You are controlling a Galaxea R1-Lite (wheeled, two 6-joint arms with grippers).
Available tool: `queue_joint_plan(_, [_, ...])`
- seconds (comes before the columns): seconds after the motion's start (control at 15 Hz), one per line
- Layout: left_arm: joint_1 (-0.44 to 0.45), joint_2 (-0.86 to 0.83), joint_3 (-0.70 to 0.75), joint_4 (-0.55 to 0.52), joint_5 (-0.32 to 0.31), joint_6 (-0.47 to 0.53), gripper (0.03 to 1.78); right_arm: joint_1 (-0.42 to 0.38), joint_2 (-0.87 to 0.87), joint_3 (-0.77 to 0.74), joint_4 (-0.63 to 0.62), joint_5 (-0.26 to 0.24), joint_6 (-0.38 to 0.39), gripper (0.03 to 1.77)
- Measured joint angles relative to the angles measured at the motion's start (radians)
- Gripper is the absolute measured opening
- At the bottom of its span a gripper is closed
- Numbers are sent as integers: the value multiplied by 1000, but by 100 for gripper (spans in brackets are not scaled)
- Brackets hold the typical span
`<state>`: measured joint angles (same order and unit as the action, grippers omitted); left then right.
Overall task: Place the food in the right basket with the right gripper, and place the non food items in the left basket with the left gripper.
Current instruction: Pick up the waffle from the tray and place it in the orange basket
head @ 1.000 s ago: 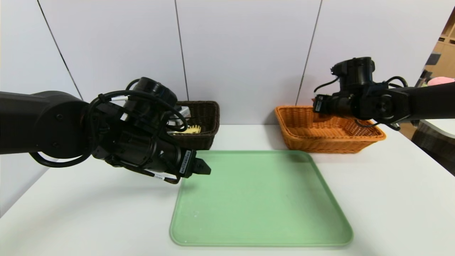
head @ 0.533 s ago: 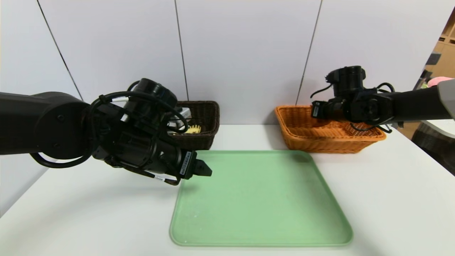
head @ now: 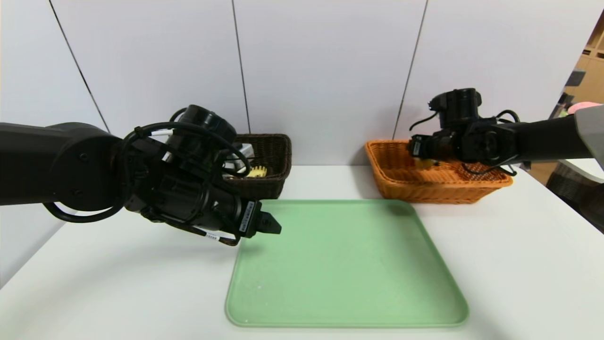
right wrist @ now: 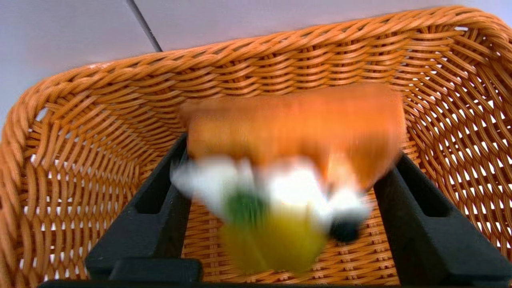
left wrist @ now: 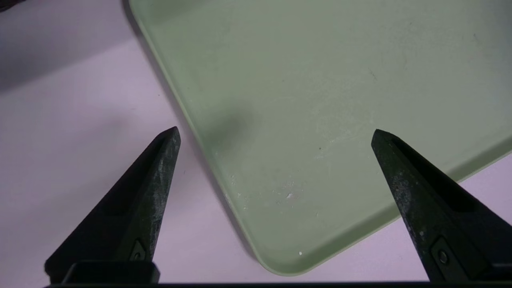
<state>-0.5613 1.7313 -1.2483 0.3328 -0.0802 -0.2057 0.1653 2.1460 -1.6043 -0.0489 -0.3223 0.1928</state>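
Over the orange basket (head: 424, 191), your right tool (right wrist: 286, 176) has just parted, releasing the food; your left tool (left wrist: 274, 132), open, idles beyond its left side.

Green tray (head: 347, 264) on white table (head: 118, 293); pale panelled wall (head: 330, 71) behind; pink object (head: 583, 106), wooden furniture (head: 590, 78) at far right.
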Motion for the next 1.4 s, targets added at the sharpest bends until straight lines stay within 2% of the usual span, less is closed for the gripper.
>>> queue_joint_plan(0.53, [0, -14, -7, 0, 4, -1, 169, 0, 2, -32, 39, 6, 1, 159])
queue_joint_plan(0.8, [3, -88, -48, 14, 27, 3, 169, 23, -79, -6, 146, 6, 14, 164])
queue_joint_plan(1.0, [10, -163, -61, 46, 84, 3, 169, 66, -190, 55, 194, 5, 11, 166])
queue_joint_plan(1.2, [12, -232, -64, 63, 158, 3, 169, 119, -335, 113, 306, 3, 14, 168])
queue_joint_plan(1.4, [13, -299, -65, 122, 238, 7, 169, 153, -511, 244, 357, 0, 18, 169])
